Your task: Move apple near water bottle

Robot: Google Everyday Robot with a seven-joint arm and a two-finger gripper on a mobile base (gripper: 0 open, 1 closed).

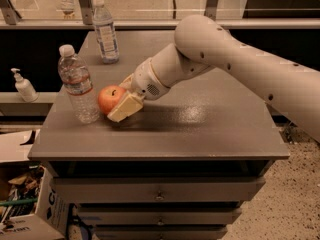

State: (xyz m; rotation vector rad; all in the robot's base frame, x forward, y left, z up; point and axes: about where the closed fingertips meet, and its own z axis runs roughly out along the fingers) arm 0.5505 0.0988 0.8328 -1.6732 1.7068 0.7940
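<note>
Grey metal cabinet top (200,134), seen from the front and slightly above, with drawers (160,191) below it. A thick white robot arm (240,59) reaches in from the right and slants down toward the left side of the surface. At its end the gripper (119,101) is clamped around the apple (109,98): one cream-coloured finger (125,107) lies across the fruit's near right side, and the other finger shows only partly behind it. The apple is round and red-orange, low over the surface with a shadow under it; whether it rests on the top cannot be told. It sits just beside the water bottle (79,86), a clear ribbed bottle with a white cap that stands upright to its left near the cabinet's left edge. A second bottle with a tall pale label (105,31) stands upright near the back edge, well apart. A small white pump dispenser (22,86) stands on a ledge off to the left, and a cardboard box (22,219) sits on the floor at lower left.
</note>
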